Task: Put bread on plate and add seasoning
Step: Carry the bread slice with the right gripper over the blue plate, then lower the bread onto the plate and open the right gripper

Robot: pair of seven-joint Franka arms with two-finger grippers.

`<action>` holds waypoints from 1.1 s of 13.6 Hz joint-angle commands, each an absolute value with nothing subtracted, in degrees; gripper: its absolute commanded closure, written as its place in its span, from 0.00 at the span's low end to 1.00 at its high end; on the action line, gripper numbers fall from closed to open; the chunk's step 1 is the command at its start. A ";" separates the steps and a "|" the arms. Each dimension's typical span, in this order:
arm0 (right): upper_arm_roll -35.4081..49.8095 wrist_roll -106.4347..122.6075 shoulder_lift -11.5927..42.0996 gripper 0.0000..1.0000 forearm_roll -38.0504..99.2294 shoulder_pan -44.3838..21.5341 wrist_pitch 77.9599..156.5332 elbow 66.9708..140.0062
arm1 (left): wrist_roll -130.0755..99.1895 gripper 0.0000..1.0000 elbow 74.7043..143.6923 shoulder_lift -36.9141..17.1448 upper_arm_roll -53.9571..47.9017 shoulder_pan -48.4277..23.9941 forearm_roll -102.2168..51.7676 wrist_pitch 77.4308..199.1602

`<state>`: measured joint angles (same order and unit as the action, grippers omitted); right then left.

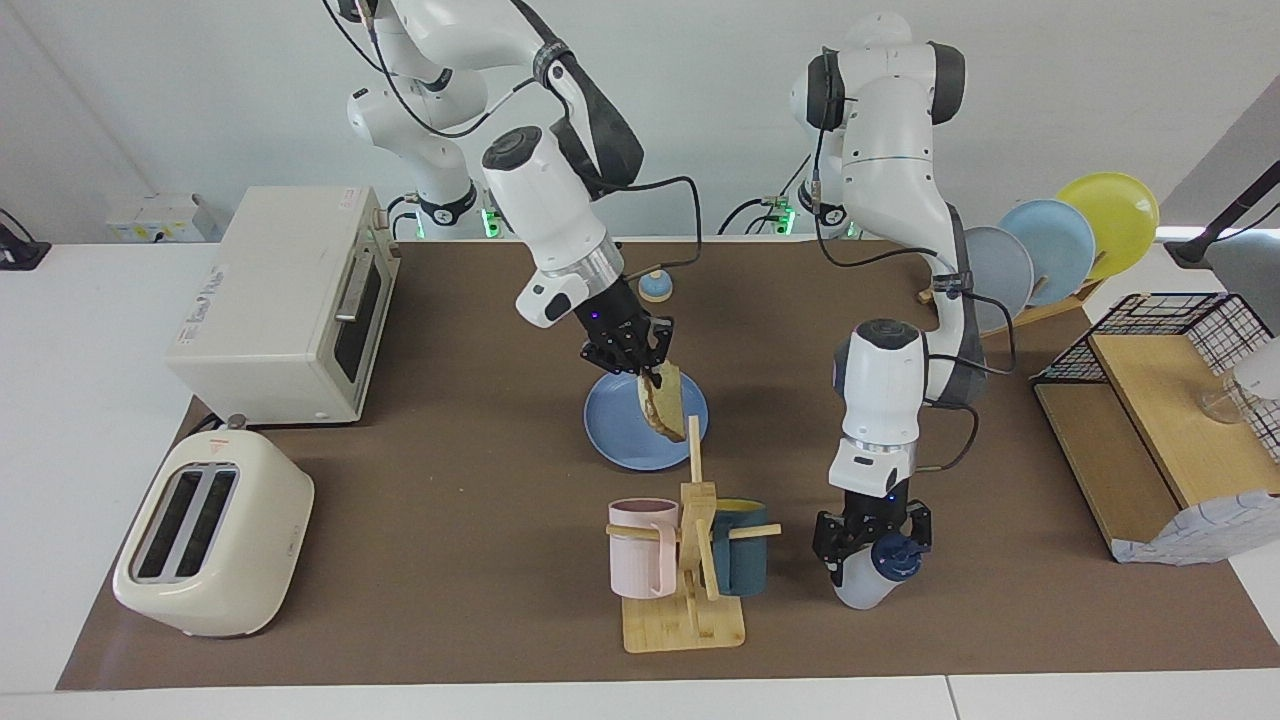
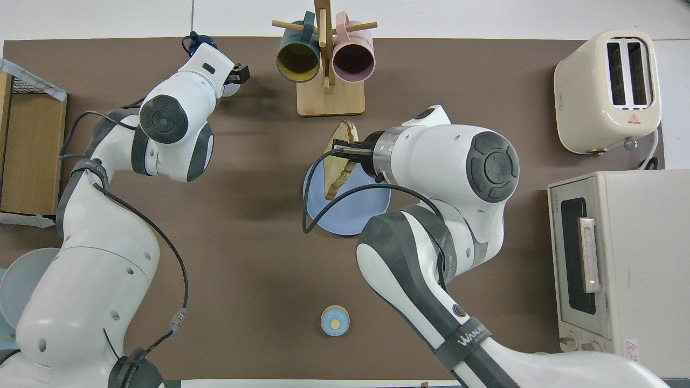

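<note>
Two white-shelled robot arms with dark grey joint covers

Each glossy white arm (image 2: 91, 302) carries round dark grey caps at its joints, black cables looped along its links, a silver ring at the wrist and a black two-finger gripper (image 1: 868, 545); grey lettering marks a dark band at the overhead view's lower right.

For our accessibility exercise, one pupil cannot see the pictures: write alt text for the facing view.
The right gripper holds a slice of bread on edge over a blue plate in the middle of a brown table. The left gripper stands open around a seasoning bottle beside a mug rack.
</note>
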<state>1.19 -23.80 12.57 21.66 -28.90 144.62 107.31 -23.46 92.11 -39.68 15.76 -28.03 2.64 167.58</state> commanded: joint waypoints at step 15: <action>1.41 -15.94 5.02 1.00 33.22 -29.54 162.25 129.80 | -20.48 1.00 90.79 -39.55 15.21 -24.00 3.25 169.10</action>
<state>1.15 -20.82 7.75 30.78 -30.52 160.94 125.64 -21.20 91.73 -39.70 15.76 -25.18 3.09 168.81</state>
